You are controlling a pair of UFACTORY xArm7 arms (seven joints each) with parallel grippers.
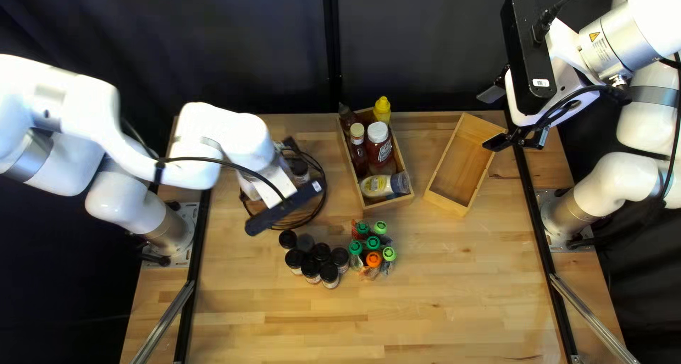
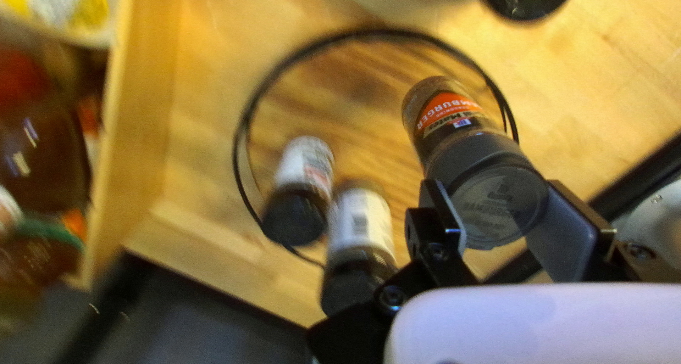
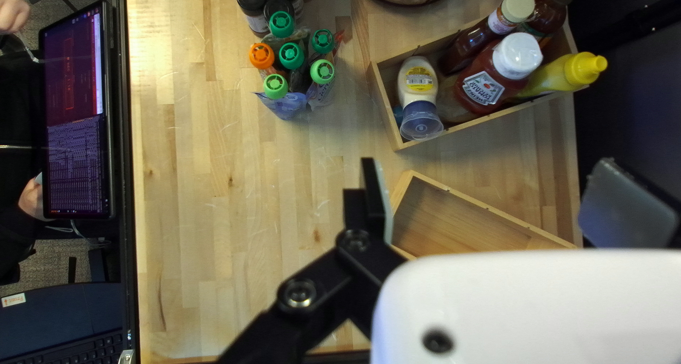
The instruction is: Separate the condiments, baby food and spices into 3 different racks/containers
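Top left view: I have my left gripper (image 1: 271, 185) around nine o'clock, over a round black wire rack (image 1: 323, 194). At one o'clock a pale wooden box (image 1: 399, 200) holds the condiments: dark, brown-red, red and yellow bottles upright, and a pale squeeze bottle (image 1: 376, 185) tilted. A second pale wooden box (image 1: 457, 167) is at three o'clock, and my right gripper (image 1: 494, 119) hangs beyond it, towards two. Between six and seven o'clock the black-lidded spice jars (image 1: 311, 267) cluster on the table (image 1: 440, 300). Just beside them, nearer five, stand six baby food pouches (image 1: 373, 259) with green, light green and orange caps.

Left wrist view: my gripper is clamped on the dark plastic lid of a clear spice jar with an orange label (image 2: 454, 116); the jar is tilted. At nine o'clock from the fingers, two white-labelled jars (image 2: 305, 165) with black lids lean within the rack's ring.

Right wrist view: I see the fingers spread wide, gripping nothing, with the second box partly between and beneath them. Taking twelve as straight ahead, the condiments sit at twelve and the pouches at ten. Around nine to ten are a lit screen (image 3: 74, 87) and a person's hands (image 3: 32, 197).
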